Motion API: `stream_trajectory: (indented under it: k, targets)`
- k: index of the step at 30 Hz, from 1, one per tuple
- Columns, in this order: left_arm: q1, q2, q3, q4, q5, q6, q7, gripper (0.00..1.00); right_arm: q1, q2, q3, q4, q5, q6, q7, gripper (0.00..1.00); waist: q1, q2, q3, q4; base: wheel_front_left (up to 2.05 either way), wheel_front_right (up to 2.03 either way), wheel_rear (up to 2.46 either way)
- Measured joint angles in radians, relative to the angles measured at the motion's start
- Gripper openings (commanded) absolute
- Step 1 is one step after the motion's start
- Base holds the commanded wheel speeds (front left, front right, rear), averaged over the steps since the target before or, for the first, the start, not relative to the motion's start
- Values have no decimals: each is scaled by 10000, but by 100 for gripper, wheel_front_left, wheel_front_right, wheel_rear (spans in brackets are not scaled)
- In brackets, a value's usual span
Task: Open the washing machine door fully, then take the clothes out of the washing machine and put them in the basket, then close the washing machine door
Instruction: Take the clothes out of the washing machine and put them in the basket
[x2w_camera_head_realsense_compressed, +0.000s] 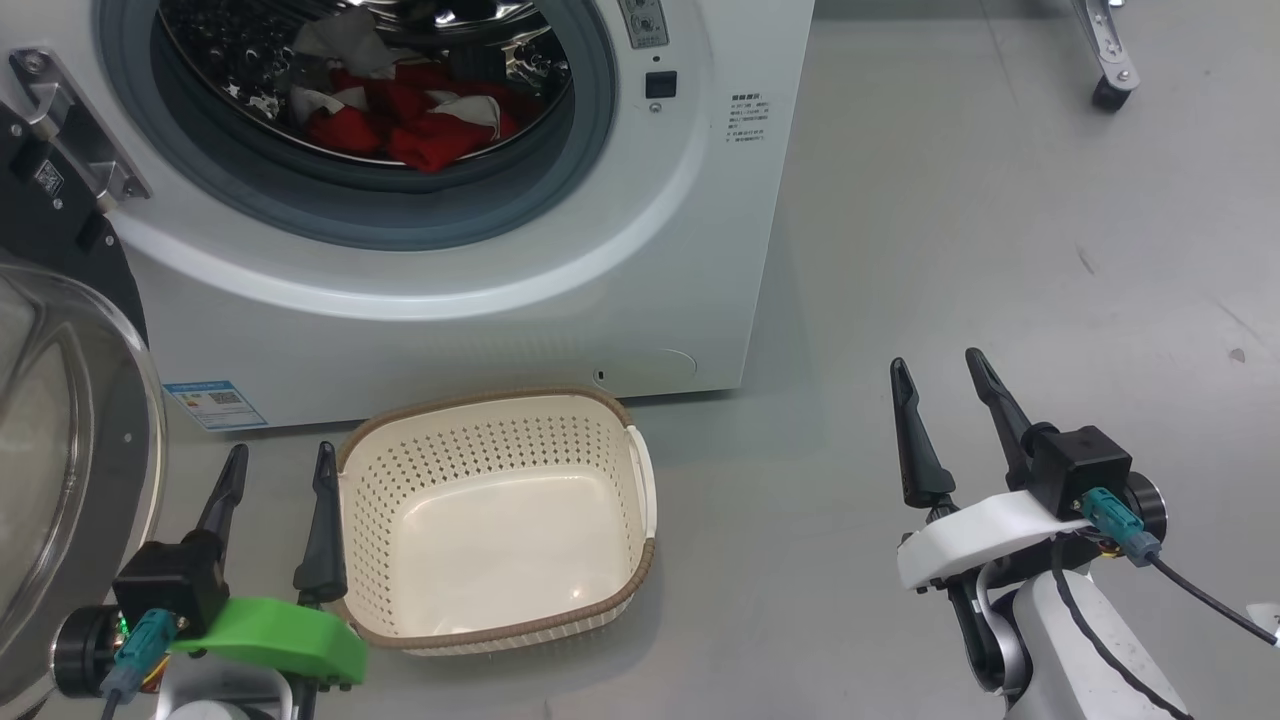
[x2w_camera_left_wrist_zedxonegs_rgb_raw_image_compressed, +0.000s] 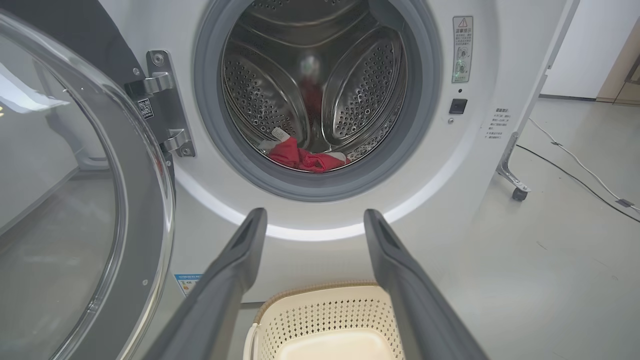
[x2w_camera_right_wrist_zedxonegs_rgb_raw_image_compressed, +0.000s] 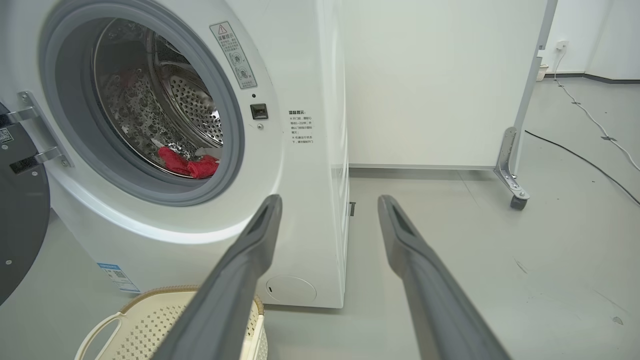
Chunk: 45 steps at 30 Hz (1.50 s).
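- My left gripper (x2w_camera_head_realsense_compressed: 282, 450) and right gripper (x2w_camera_head_realsense_compressed: 937, 360) hover low over the floor, jaws spread wide and empty.
- The cream perforated plastic basket (x2w_camera_head_realsense_compressed: 450, 440) sits just beside the left gripper, with nothing in it.
- The big round black-ringed glass door (x2w_camera_head_realsense_compressed: 60, 420) hangs open on my left, so I judge unloading is the step in hand.
- In the white front-loading washing machine (x2w_camera_head_realsense_compressed: 500, 320), the soft red-and-white clothes (x2w_camera_head_realsense_compressed: 400, 130) lie low in the drum. Next I must reach over the gasket.
- The left wrist view shows the drum's depth; the head view shows the basket's bare bottom.

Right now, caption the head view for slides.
Washing machine door open, red clothes in the drum, empty basket in front; left tool and right tool open.
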Motion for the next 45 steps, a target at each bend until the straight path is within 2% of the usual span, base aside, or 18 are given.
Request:
stream_trajectory:
  k: [19,45]
  targets:
    - [-1,-42,-15,105,12,4,-12,100,8,0,54,109,0,0,0,100,0,0,-109,11,81,-81,0]
    - [-81,-40,8,123,12,15,-27,100,22,0,157,109,4,-2,0,100,0,0,117,-43,7,-7,0]
